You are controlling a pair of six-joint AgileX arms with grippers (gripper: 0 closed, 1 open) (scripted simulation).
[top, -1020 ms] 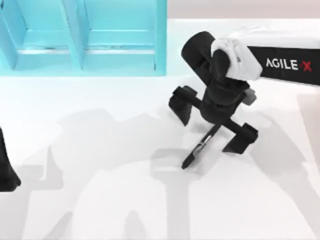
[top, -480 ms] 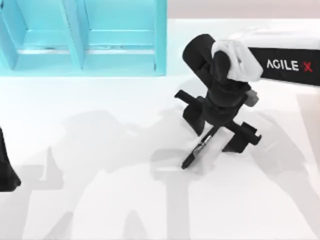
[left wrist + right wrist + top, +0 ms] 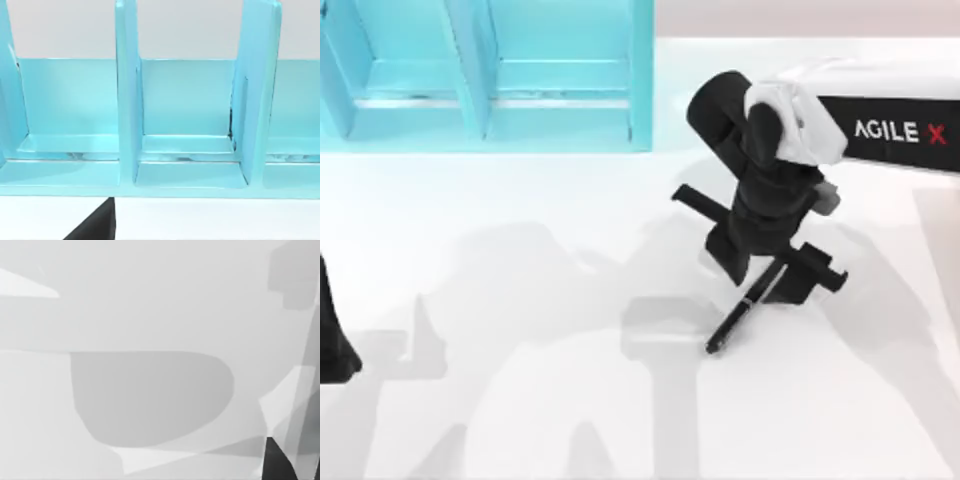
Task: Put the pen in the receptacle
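A plain white table crossed by soft grey shadows is seen from above, with a turquoise, partitioned plastic receptacle set along its far edge at the left. The right gripper, black and two-fingered, is held low over the table right of centre, below the white AgileX arm. Its fingers are closed in on the slim black pen, which is pinched near its upper end. The pen is seen slanting down and to the left from between the fingers, its free tip well beyond them, over the table. The receptacle lies well apart from the gripper, up and to the left. The left gripper is parked at the table's left edge; whether its fingers are spread cannot be told. The receptacle's upright dividers are seen close up from the left wrist.
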